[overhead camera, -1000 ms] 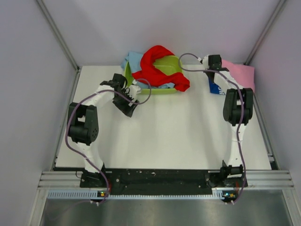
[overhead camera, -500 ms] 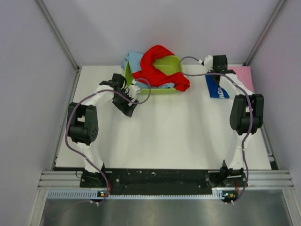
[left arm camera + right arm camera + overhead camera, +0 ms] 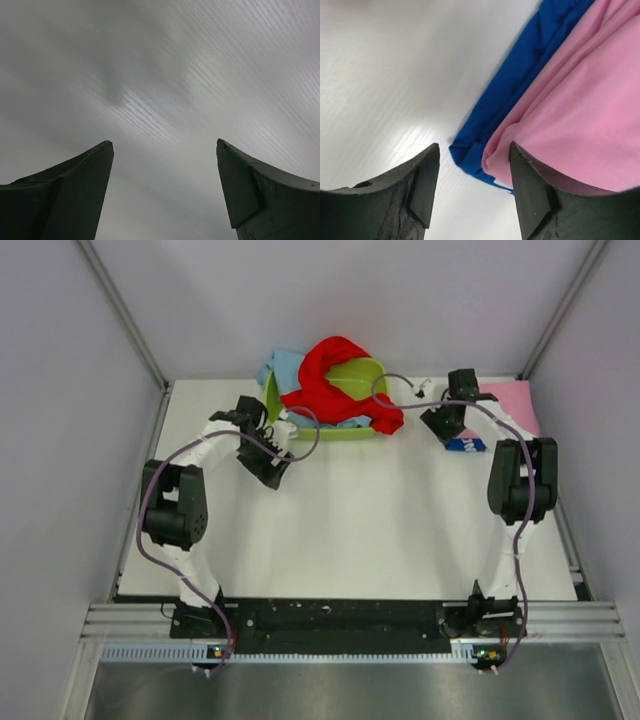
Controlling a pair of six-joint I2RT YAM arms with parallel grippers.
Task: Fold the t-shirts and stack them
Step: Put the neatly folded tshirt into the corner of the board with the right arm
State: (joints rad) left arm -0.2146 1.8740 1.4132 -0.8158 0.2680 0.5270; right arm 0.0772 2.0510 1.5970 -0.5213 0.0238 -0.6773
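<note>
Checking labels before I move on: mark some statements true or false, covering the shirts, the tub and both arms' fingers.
The red cloth t-shirt is draped over the lime green plastic tub. True.
The left fingers are shut on cloth. False: they stand apart over bare white table.
The pink cloth t-shirt and the blue cloth t-shirt touch. True.
The light blue cloth t-shirt lies flat mid-table. False: it is bunched behind the tub.
The right fingers clamp the pink t-shirt. False: they stand apart, holding nothing.
</note>
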